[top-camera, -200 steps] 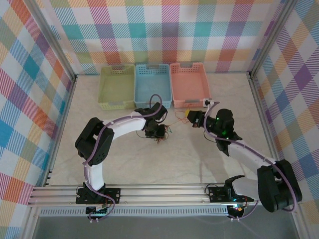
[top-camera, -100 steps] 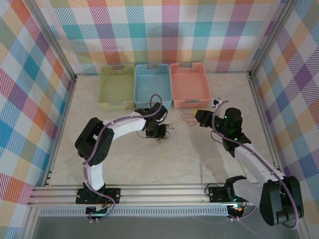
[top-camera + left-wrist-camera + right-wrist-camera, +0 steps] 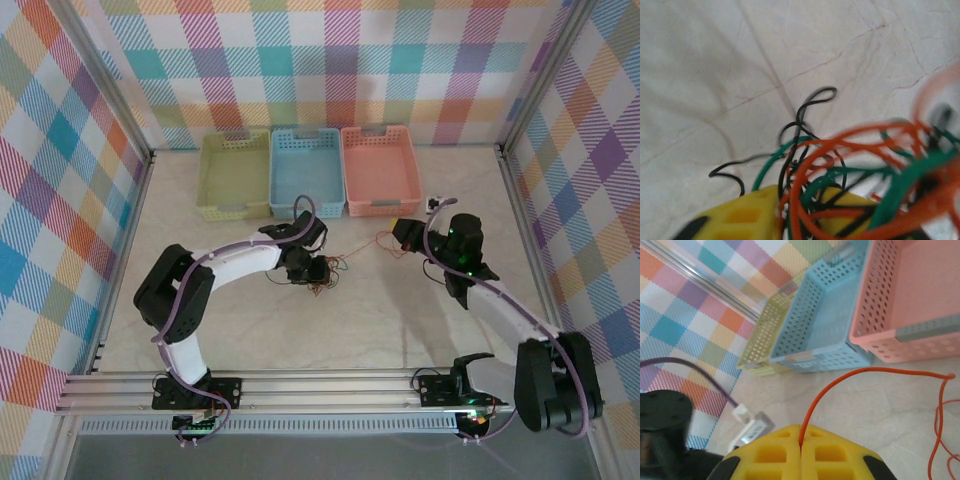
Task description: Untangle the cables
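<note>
The cables are a knot of thin orange, green and black wires (image 3: 325,278) on the table's middle. My left gripper (image 3: 313,270) sits right at the knot. In the left wrist view its yellow fingers (image 3: 740,220) stand apart, with the gripper (image 3: 805,200) open and orange (image 3: 850,145), green (image 3: 772,162) and black (image 3: 810,102) loops bunched in the gap. One orange cable (image 3: 355,245) runs from the knot rightwards to my right gripper (image 3: 398,230). That gripper (image 3: 801,429) is shut on the orange cable's end (image 3: 840,382), which arcs up out of the seam.
Three baskets line the back: yellow-green (image 3: 234,175), blue (image 3: 306,172) and pink (image 3: 381,170). The blue (image 3: 815,325) and pink (image 3: 910,295) ones lie just ahead of the right gripper. A white connector (image 3: 752,427) hangs by that wrist. Aluminium rails edge the table.
My right gripper has pulled the orange cable to the right, away from the knot. The left arm's elbow has swung left, and the left fingers have parted.
</note>
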`<control>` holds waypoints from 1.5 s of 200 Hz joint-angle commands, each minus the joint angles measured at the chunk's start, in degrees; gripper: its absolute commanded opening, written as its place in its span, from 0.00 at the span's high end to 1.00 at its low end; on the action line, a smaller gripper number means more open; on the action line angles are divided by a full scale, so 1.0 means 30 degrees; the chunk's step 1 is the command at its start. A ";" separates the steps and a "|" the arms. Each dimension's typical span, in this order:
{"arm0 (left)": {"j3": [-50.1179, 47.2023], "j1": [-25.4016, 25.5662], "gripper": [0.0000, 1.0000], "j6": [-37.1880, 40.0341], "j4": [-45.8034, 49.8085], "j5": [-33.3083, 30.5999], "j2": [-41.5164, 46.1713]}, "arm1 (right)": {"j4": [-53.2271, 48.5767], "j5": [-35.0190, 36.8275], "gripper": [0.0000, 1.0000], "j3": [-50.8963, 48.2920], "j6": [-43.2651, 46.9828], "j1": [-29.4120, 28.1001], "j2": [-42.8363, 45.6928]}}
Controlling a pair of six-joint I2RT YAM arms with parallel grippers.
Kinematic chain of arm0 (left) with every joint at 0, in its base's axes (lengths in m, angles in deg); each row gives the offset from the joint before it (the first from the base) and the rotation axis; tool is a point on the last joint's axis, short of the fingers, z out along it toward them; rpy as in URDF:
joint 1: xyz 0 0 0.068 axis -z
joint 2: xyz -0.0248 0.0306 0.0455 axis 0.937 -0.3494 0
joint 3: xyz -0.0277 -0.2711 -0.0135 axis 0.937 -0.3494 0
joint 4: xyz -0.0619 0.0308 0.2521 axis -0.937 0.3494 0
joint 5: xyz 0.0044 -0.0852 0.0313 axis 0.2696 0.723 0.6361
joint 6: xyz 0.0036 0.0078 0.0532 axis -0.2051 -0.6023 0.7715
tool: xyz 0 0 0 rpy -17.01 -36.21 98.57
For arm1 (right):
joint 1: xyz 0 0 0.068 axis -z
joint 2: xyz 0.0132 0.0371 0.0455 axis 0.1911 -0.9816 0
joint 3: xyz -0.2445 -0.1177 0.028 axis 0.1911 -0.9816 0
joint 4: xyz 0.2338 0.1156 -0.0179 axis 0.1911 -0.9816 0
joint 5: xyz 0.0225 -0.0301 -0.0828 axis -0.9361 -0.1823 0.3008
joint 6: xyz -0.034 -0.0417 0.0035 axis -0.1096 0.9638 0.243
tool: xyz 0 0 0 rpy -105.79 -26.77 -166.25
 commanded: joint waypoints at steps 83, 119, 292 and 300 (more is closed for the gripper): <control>0.0807 -0.0534 0.40 0.0475 0.2761 0.0079 0.3189 | 0.3743 -0.0467 1.00 -0.0082 0.0380 -0.0565 -0.3333; 0.3904 -0.0743 0.41 0.1234 0.4157 -0.0184 0.0831 | 0.3644 -0.0452 1.00 -0.0127 0.0640 -0.0580 -0.3217; 0.6924 -0.0468 0.56 0.4394 0.5716 0.0359 -0.2635 | 0.3188 -0.0234 1.00 -0.0041 0.0781 -0.0586 -0.3099; 0.6933 -0.0325 0.57 0.4587 0.5716 0.0427 -0.2636 | 0.3179 -0.0233 1.00 -0.0045 0.0781 -0.0591 -0.3069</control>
